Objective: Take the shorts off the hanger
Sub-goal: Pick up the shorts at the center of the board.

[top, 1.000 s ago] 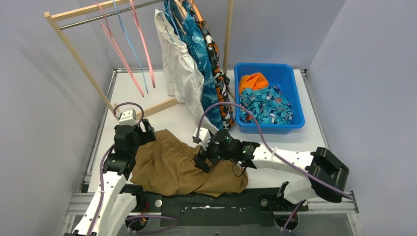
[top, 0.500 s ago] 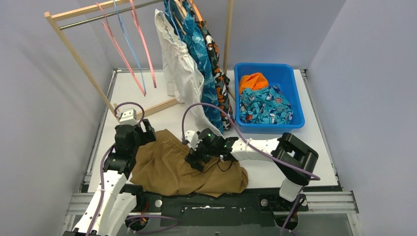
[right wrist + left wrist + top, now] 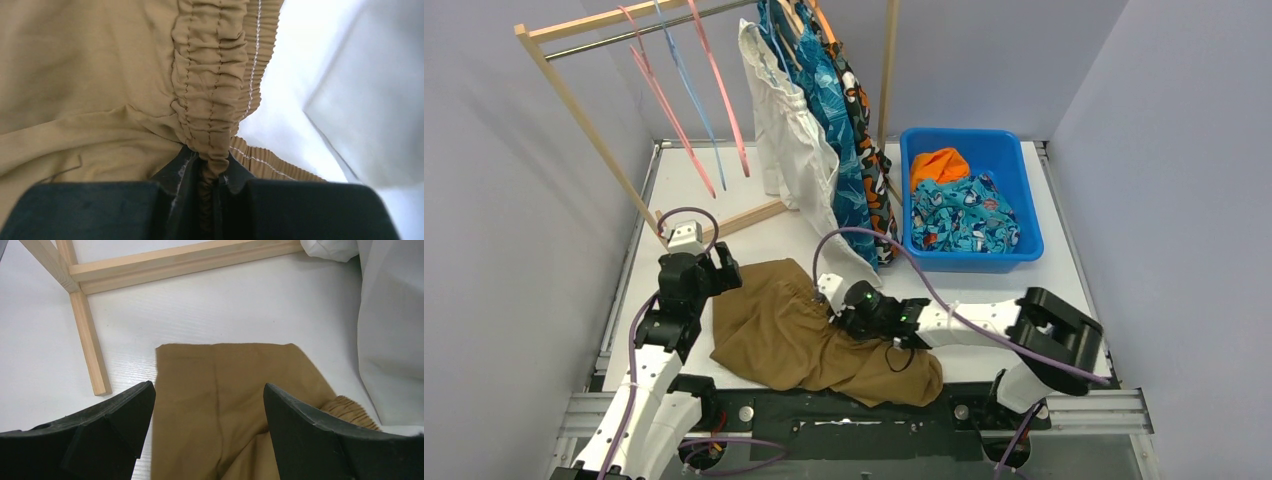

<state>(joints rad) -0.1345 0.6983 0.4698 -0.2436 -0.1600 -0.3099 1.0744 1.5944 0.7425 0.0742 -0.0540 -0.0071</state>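
Brown shorts (image 3: pixel 789 335) lie crumpled on the white table between my arms. My right gripper (image 3: pixel 839 305) is shut on their gathered elastic waistband (image 3: pixel 210 125), which bunches up between the jaws of that gripper (image 3: pixel 209 167). My left gripper (image 3: pixel 719 265) hangs open well above the table, by the left end of the brown shorts (image 3: pixel 220 390), touching nothing. White shorts (image 3: pixel 789 130), blue patterned shorts (image 3: pixel 829 110) and camouflage shorts (image 3: pixel 864 120) hang on hangers from the rail.
Empty pink and blue hangers (image 3: pixel 689 90) dangle at the rail's left. The wooden rack's base bar (image 3: pixel 175 262) and leg (image 3: pixel 90 350) lie ahead of my left gripper. A blue bin (image 3: pixel 1024 190) at right holds orange shorts (image 3: pixel 939 165) and teal shark-print shorts (image 3: pixel 964 220).
My right gripper has gone from open to shut on the brown shorts' waistband. The shorts have bunched and slid rightward. My left arm has stayed put.
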